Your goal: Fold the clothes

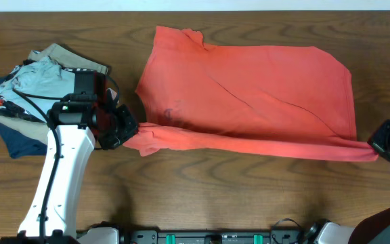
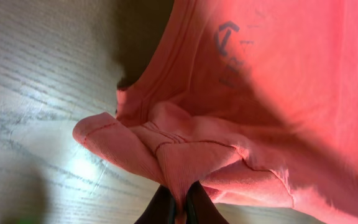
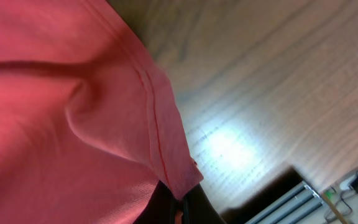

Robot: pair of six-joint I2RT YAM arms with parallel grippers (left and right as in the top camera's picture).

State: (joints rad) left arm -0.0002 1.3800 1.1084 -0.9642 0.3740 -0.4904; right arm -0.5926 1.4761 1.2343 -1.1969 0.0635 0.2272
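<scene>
Both pairs of jaws are clenched on cloth. The left gripper pinches a bunched, seamed corner of the coral-red T-shirt at its near-left end. The right gripper nips the stitched edge at the near-right corner. Between them the shirt's near edge is drawn out in a long, taut band running left to right. The rest of the shirt lies spread behind it toward the far side of the table, mostly flat with a few diagonal creases. A faint dark logo mark shows near the left end.

Judging by this, the folding has barely begun. The shirt is laid out and gripped at two corners, but no complete fold shows. Carrying the near edge over, and any further folds, are left to do.

Count: one red T-shirt and two grippers. At the far left is one pile of folded garments, with tan, pale blue-grey and navy pieces, at least three.
</scene>
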